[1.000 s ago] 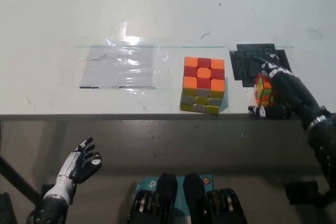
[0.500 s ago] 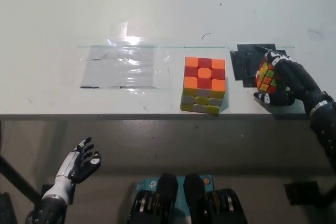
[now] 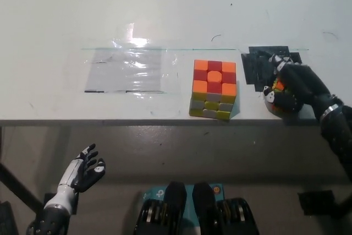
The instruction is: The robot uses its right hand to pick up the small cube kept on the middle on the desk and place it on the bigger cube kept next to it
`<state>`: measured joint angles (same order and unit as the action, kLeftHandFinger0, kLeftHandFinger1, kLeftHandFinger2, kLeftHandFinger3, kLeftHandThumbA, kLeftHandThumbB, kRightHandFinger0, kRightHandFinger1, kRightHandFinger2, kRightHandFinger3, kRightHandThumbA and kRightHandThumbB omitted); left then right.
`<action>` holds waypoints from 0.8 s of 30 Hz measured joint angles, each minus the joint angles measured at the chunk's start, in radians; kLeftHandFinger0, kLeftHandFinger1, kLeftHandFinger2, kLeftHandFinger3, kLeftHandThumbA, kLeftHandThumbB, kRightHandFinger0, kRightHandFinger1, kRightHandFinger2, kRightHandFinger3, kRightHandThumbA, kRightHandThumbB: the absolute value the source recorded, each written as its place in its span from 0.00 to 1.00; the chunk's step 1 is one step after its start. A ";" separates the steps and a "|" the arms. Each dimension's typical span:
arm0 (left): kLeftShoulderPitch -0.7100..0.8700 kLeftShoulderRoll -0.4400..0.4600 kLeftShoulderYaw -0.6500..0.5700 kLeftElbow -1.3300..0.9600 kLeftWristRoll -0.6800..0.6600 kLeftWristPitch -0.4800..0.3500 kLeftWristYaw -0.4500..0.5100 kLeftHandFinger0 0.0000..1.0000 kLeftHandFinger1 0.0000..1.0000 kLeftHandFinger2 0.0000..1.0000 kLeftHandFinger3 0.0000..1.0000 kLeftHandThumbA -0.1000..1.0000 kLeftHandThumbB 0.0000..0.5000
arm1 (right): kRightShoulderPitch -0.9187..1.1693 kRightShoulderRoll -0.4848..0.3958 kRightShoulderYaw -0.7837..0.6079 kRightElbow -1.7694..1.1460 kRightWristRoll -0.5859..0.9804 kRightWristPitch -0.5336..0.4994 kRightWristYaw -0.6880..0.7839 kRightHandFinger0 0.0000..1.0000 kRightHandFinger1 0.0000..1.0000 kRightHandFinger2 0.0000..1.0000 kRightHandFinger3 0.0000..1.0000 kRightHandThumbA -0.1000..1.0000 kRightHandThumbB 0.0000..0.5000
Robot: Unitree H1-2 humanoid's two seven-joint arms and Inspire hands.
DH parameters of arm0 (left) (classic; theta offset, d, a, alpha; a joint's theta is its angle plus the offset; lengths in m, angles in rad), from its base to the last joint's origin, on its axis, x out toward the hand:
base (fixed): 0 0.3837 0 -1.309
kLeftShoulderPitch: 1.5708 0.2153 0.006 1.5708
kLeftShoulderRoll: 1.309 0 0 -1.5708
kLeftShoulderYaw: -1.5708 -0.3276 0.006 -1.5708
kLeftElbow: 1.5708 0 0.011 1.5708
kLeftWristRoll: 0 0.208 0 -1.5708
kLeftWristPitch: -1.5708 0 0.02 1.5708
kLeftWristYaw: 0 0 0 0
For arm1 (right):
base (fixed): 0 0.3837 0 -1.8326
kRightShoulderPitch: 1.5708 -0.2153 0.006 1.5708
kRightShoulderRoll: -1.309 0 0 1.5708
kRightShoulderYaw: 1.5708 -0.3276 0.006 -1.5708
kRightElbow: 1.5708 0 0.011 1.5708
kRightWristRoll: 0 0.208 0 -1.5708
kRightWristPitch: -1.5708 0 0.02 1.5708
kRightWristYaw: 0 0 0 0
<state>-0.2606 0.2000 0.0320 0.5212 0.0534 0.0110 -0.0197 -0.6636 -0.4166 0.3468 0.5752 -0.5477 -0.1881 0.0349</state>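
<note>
The right hand (image 3: 291, 87) was still closing its fingers round the small cube (image 3: 278, 87) near the table (image 3: 165, 9) edge; it needed lifting clear before crossing to the bigger cube (image 3: 213, 89); the left hand (image 3: 85, 171) hung open below

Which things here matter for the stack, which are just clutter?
Job: small cube, right hand closing on it; big cube; desk.
Clutter: clear plastic sheet; black patch; left hand, idle below desk edge.
</note>
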 measured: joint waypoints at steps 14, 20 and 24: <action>-0.005 0.003 0.000 0.000 0.000 0.000 0.000 1.00 1.00 1.00 1.00 0.41 0.49 | -0.001 0.001 0.036 0.062 -0.102 -0.062 -0.161 0.00 0.17 0.32 0.00 0.00 0.01; -0.014 0.006 -0.002 0.001 0.001 0.000 0.000 1.00 1.00 1.00 1.00 0.39 0.45 | 0.000 0.003 0.034 0.091 -0.122 -0.088 -0.235 0.00 0.17 0.38 0.01 0.00 0.25; -0.018 0.006 -0.002 0.002 0.001 0.000 0.000 1.00 1.00 1.00 1.00 0.38 0.44 | 0.006 0.006 0.030 0.092 -0.131 -0.104 -0.277 0.00 0.17 0.35 0.06 0.00 0.28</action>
<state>-0.2786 0.2061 0.0300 0.5227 0.0539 0.0107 -0.0198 -0.6577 -0.4109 0.3770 0.6673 -0.6792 -0.2923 -0.2425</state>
